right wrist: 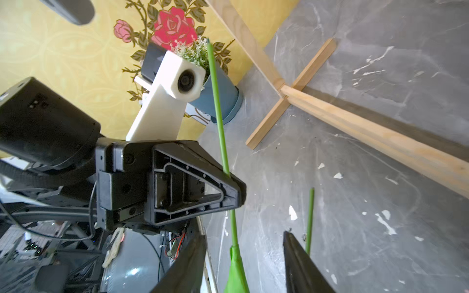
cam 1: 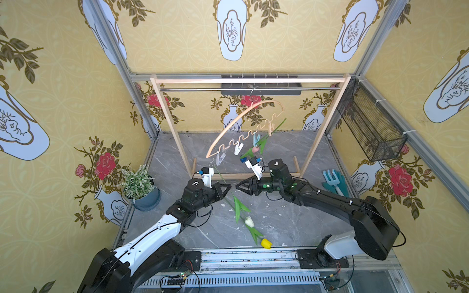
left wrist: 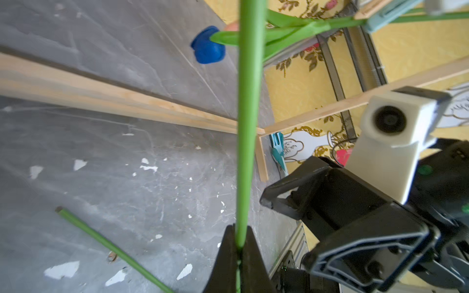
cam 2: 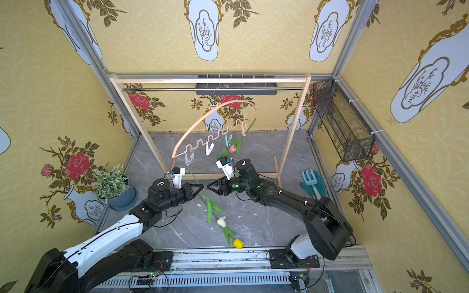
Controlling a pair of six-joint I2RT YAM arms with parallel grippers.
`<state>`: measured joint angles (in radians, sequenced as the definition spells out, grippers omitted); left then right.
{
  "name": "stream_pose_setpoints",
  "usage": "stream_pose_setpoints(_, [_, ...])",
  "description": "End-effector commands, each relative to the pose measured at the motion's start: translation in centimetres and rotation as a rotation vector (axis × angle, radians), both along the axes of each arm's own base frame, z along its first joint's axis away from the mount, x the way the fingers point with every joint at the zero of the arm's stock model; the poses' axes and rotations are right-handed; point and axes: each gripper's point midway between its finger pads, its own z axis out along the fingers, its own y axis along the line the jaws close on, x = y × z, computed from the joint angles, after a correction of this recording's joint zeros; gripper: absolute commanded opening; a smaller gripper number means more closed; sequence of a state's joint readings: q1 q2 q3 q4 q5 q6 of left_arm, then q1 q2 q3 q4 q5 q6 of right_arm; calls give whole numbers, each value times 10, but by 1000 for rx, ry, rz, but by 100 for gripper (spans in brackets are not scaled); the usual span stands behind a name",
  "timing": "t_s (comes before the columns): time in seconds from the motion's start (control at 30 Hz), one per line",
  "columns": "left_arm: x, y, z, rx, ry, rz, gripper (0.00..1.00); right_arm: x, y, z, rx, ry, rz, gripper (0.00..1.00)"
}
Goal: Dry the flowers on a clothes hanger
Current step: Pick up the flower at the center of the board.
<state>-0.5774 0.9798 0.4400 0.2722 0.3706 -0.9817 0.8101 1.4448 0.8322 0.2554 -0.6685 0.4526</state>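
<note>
One grey marble-look worktop [cam 1: 291,223], flecked white, boxed in by yellow wallpaper printed with vases and roses. One wooden rack [cam 1: 322,126] at the back. The clothes hanger [cam 1: 243,114] hooks over its rail, tilted. One potted plant [cam 1: 138,182], one teal garden fork [cam 1: 330,176], one wire basket [cam 1: 368,126].

Four tulips:
- The pink tulip [cam 1: 255,149] and blue tulip [cam 1: 243,159] hang head-down under the hanger.
- The yellow tulip [cam 1: 266,243] lies at the worktop's near edge.
- The white tulip [cam 1: 249,221] I hold by its stem, head lowermost, with the left pincer [cam 1: 230,187] clamped tight.

My right pincer [cam 1: 236,187] faces it, just beside, jaws apart, gripping nothing.
</note>
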Motion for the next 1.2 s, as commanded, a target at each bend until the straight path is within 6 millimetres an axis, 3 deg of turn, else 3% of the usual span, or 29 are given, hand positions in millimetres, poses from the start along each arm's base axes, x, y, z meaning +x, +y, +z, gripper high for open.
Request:
stream_pose_setpoints(0.0, [-11, -15, 21, -40, -101, -131, 0, -11, 0, 4, 19, 28, 54, 46])
stream_pose_setpoints(0.37, [-20, -24, 24, -85, -112, -211, 0, -15, 7, 2, 17, 14, 72, 25])
stream_pose_setpoints(0.63, [-19, -24, 21, -83, -108, -205, 0, -18, 7, -1, 5, 14, 79, 16])
stream_pose_setpoints(0.77, [-18, -23, 22, -83, -111, -197, 0, -20, 7, -3, -4, 11, 78, 1])
stream_pose_setpoints(1.03, [-12, -18, 19, -64, -100, -146, 0, -23, 9, -6, -12, 8, 76, 0])
stream_pose_setpoints(1.07, [-11, -16, 18, -61, -97, -137, 3, -23, 9, -7, -14, 7, 76, 0])
stream_pose_setpoints(1.17, [-8, -13, 15, -48, -84, -105, 33, -24, 7, -8, -15, 6, 71, 0])
